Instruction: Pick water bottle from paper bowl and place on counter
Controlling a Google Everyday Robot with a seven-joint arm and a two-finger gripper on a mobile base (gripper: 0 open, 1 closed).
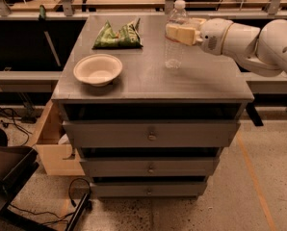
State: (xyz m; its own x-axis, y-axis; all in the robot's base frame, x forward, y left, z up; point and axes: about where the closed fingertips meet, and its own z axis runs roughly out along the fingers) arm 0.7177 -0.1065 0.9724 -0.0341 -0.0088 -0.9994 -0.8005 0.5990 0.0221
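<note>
The water bottle (174, 37) is clear with a white cap and stands upright over the right middle of the counter (148, 83). Its base is at or just above the grey top; I cannot tell if it touches. My gripper (180, 33) reaches in from the right and its tan fingers (186, 34) are shut around the bottle's upper body. The paper bowl (98, 70) sits empty on the left of the counter, well apart from the bottle.
A green snack bag (118, 35) lies at the back of the counter behind the bowl. A wooden box (49, 146) stands on the floor at the cabinet's left. Cables and a dark chair base (8, 177) are at lower left. A bench runs behind.
</note>
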